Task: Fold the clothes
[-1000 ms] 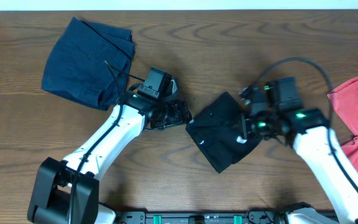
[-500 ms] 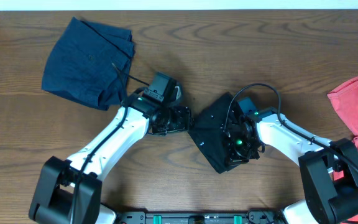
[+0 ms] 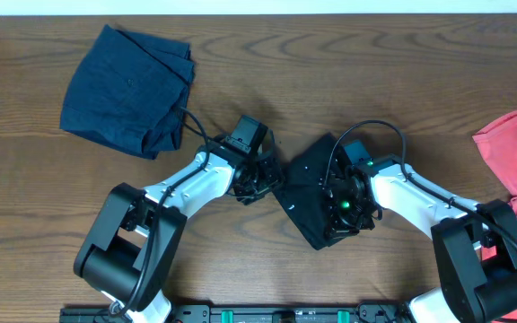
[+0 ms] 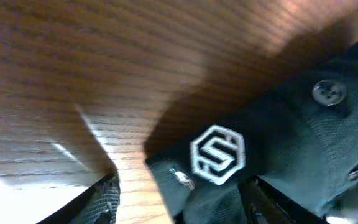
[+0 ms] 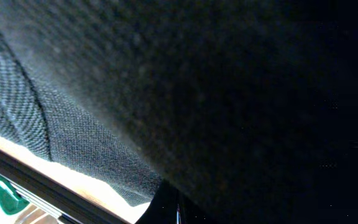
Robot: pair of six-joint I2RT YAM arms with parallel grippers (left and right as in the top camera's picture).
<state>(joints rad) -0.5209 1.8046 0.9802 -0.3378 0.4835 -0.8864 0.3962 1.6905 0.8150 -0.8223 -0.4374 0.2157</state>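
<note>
The black shirt [image 3: 305,190] lies mid-way along the table [image 3: 267,63], its left edge between the parted jaws of the left gripper [image 3: 262,179], which has slid right to it, while the clenched right gripper [image 3: 341,213] has moved onto its middle

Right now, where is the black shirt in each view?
Overhead: black shirt at centre of frame.
Left wrist: lower right, bearing a white logo.
Right wrist: it fills nearly the whole frame.
Shared landmark: the wood table, seen overhead and from the left wrist.
</note>
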